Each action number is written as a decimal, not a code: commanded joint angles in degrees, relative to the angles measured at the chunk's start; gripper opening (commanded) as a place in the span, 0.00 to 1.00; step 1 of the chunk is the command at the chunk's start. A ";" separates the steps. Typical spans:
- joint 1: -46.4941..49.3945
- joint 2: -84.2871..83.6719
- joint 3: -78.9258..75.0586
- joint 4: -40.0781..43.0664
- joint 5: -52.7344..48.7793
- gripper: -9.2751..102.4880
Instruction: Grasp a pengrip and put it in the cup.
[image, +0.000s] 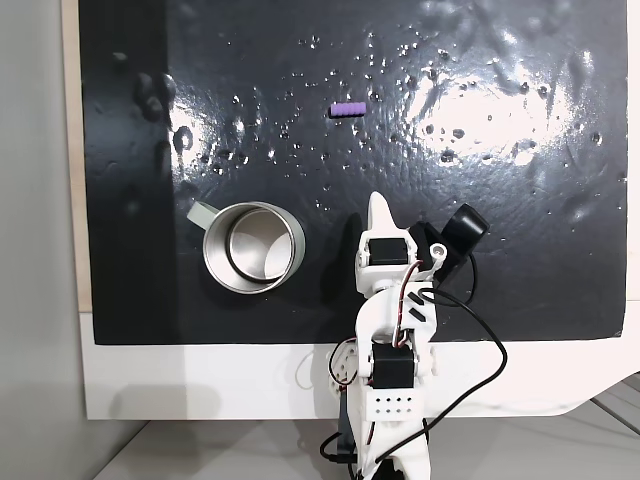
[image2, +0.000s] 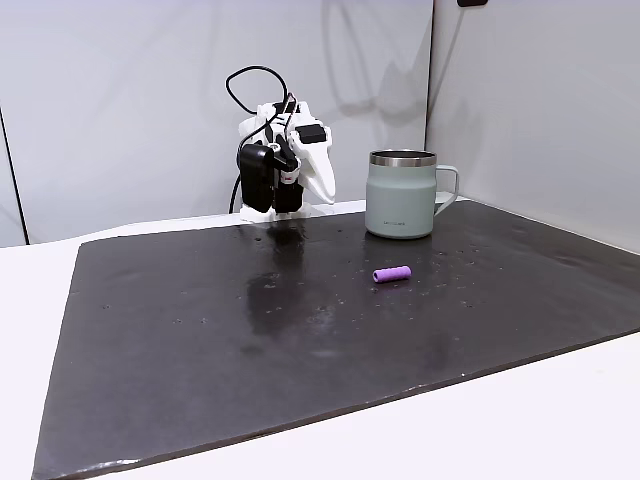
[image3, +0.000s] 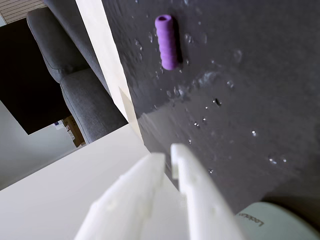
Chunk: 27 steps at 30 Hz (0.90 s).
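Note:
The purple ribbed pengrip (image: 349, 108) lies on its side on the black mat (image: 520, 250), far from the arm. It also lies in front of the cup in a fixed view (image2: 392, 274) and shows at the top of the wrist view (image3: 167, 41). The silvery-grey cup (image: 254, 247) stands upright with its handle (image: 200, 213) at its upper left; its pale inside holds nothing. My gripper (image: 377, 203) sits folded back near the arm's base, to the right of the cup, well short of the pengrip. Its white fingers (image3: 192, 175) are shut with nothing between them.
The mat is glossy and dotted with small bumps and glare. A white table border (image: 200, 380) runs along the arm's side, with black cables (image: 480, 340) looping by the base. A grey seat (image3: 75, 85) stands beyond the table edge in the wrist view.

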 joint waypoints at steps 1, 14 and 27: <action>0.53 0.62 2.81 -2.20 0.62 0.08; -1.05 -10.81 -23.82 4.66 -3.96 0.08; 0.88 -60.03 -72.33 16.79 2.11 0.10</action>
